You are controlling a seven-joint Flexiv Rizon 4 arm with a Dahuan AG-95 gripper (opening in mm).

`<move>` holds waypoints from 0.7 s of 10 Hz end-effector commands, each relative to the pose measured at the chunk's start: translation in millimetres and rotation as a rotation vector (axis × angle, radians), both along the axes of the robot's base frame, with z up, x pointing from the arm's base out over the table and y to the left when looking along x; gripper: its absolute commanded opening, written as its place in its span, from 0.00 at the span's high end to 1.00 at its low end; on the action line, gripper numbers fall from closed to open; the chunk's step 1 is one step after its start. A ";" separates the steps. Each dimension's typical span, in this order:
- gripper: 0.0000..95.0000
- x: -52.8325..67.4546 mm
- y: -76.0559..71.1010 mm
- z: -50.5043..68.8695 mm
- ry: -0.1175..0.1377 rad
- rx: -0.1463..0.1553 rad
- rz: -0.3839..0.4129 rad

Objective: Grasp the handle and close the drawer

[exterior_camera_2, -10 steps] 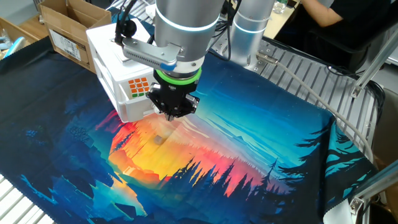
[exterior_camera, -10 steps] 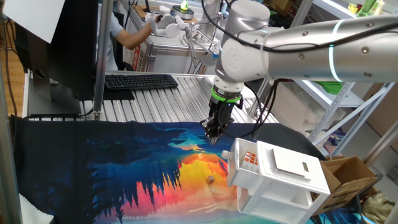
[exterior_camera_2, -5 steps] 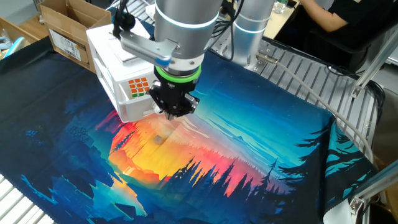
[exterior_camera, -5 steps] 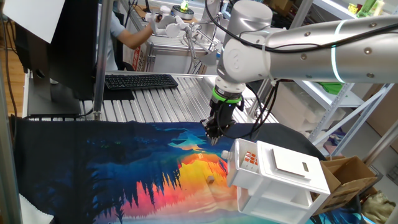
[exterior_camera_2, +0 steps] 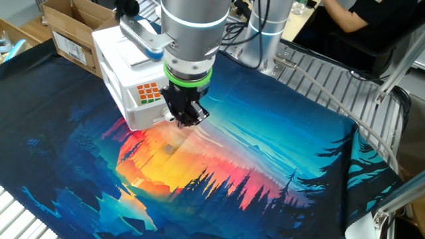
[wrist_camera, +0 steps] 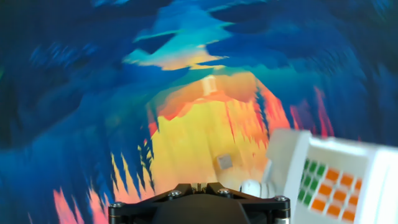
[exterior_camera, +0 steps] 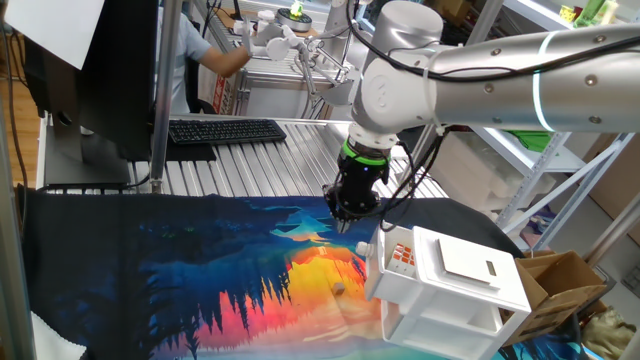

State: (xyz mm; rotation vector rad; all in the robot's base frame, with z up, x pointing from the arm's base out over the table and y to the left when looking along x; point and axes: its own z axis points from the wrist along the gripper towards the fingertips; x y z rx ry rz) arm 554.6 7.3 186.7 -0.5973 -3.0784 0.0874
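The drawer sits pulled out at lower right of the hand view, its handle a small stiff, likely slippery knob needing a centred pinch; the gripper hovers empty, opening width unclear

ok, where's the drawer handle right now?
In the hand view the handle shows low and right of centre, on the drawer front, just above the gripper body, beside a small grey block.
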 end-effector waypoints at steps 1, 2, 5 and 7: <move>1.00 -0.2 -0.4 0.1 0.011 -0.005 -0.288; 1.00 0.2 -0.6 0.4 0.031 0.003 -0.375; 1.00 1.0 -1.5 0.2 0.064 0.007 -0.632; 1.00 0.9 -2.1 0.9 0.045 -0.018 -0.719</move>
